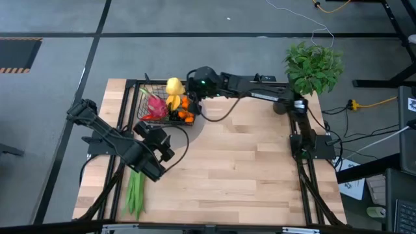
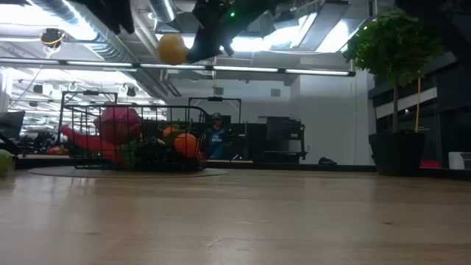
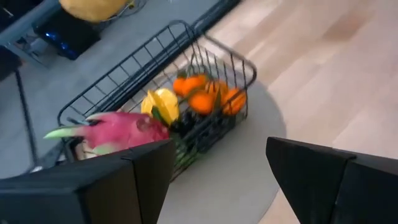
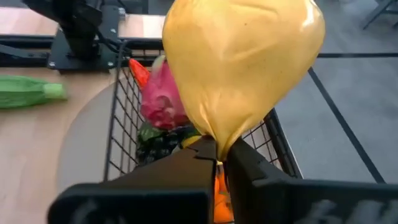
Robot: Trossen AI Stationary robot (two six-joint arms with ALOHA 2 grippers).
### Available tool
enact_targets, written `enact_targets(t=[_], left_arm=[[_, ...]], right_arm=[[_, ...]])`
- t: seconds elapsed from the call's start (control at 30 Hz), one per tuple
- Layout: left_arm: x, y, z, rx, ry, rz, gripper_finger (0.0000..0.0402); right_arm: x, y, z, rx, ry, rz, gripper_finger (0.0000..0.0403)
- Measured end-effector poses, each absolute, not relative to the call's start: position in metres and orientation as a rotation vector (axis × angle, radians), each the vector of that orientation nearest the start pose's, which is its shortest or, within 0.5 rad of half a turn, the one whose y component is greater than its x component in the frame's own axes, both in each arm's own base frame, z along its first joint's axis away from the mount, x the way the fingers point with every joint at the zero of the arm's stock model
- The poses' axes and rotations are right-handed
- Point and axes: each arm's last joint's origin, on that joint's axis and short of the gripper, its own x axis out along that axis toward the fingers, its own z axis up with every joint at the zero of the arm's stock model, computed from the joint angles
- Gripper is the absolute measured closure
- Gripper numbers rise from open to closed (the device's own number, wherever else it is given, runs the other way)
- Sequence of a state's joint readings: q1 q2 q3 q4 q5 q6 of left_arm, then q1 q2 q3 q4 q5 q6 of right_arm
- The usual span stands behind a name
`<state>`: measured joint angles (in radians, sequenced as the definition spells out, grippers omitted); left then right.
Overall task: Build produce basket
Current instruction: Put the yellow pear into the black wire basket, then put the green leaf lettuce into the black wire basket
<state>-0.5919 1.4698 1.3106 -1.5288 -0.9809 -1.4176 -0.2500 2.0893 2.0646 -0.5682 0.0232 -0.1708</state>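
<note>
From above, we see the right gripper (image 1: 177, 86) over the far edge of the basket (image 1: 148, 97), pinching the yellow pear (image 1: 173, 85). The basket sits at the wooden table (image 1: 247, 162)'s far left and holds a pink dragon fruit (image 1: 156, 104) and oranges (image 1: 185, 116). The left gripper (image 1: 151, 134) waits just beside it, fingers spread wide, with green beans (image 1: 134, 192) lying nearer the front edge. A potted plant (image 1: 314, 65) stands at the far right corner. We read no writing anywhere.

At table level, the pear (image 2: 171, 48) hangs above the basket (image 2: 132, 140); the room behind is brightly lit and cluttered.

The left wrist view cuts the pear (image 3: 93, 7) off.

The right wrist view shows the pear (image 4: 242, 68) gripped by its narrow end, hiding most of the basket (image 4: 121, 118).
</note>
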Motion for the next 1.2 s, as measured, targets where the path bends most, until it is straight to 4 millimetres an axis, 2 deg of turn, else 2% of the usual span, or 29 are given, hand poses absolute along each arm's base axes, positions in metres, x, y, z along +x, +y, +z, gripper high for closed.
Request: enact_targets(t=[0.17,0.37,0.57,0.77,0.97,1.2], left_arm=[[0.208,-0.111,0.304,-0.11,0.622,0.964,0.0159],[0.208,-0.11,0.304,-0.099,0.631,0.966,0.0159],[0.209,-0.104,0.304,-0.088,0.648,0.993,0.0159],[0.212,-0.106,0.302,-0.124,0.658,0.986,0.0159],[0.215,-0.108,0.3,-0.157,0.662,0.977,0.0159],[0.221,-0.112,0.298,-0.218,0.635,0.954,0.0159]], right_arm=[[0.469,-0.129,0.333,-0.153,0.668,-0.202,0.0345],[0.466,-0.138,0.342,-0.155,0.639,-0.224,0.027],[0.455,-0.141,0.341,-0.055,0.718,-0.256,0.0223],[0.415,-0.127,0.34,0.072,1.046,-0.249,0.022],[0.375,-0.1,0.346,0.141,1.378,-0.263,0.023],[0.345,-0.056,0.364,0.09,1.376,-0.202,0.0232]])
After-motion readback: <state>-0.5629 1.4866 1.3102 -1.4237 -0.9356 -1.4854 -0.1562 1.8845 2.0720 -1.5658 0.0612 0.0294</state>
